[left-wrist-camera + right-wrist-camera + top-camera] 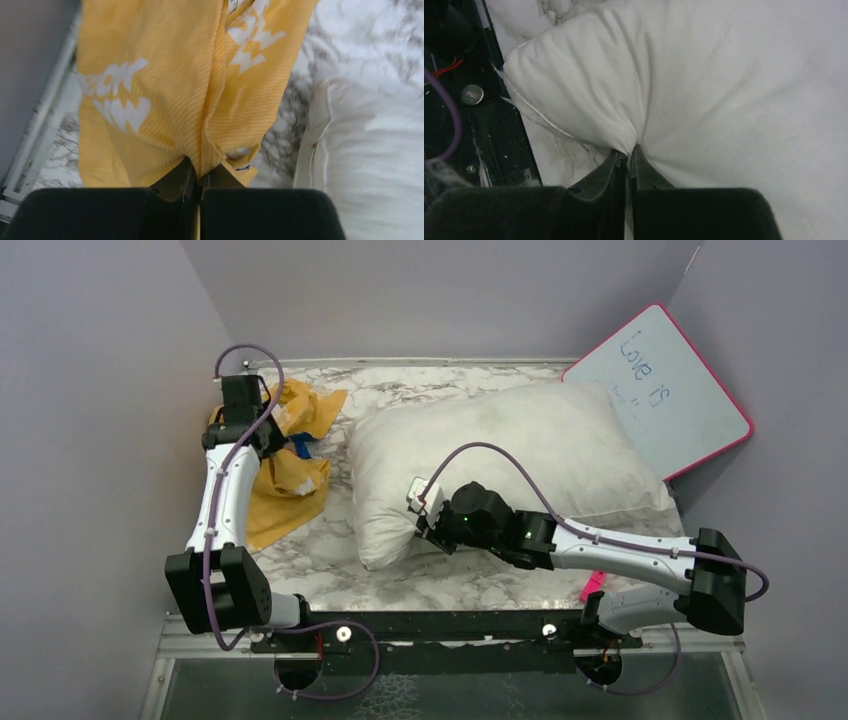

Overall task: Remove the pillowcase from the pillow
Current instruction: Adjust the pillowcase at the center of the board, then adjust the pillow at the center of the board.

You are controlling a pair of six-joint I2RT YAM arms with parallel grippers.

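the pillowcase [290,475] lies crumpled at the upper left of the overhead frame, orange-yellow side up with a bit of blue showing, well apart from the bare white pillow [520,450] that fills the middle. the case looks fully off, so i judge what remains is letting go cleanly

the left claw [197,172] is pressed together on a fold of the pillowcase, lettered cloth bunched above its tips. the right claw [629,152] pinches a tuck of the pillow's cover near its lower left corner, jaws almost touching

risks: if the right arm pulls away without releasing, the pillow could drag toward the lower edge of the bench [300,550] and onto the arm bases. a shove the other way could knock the whiteboard [665,385] leaning at upper right, which the pillow's far corner nearly touches. thin cloth may snag on the left claw as it lifts

count: one pillowcase, one pillow, one whiteboard, two claws
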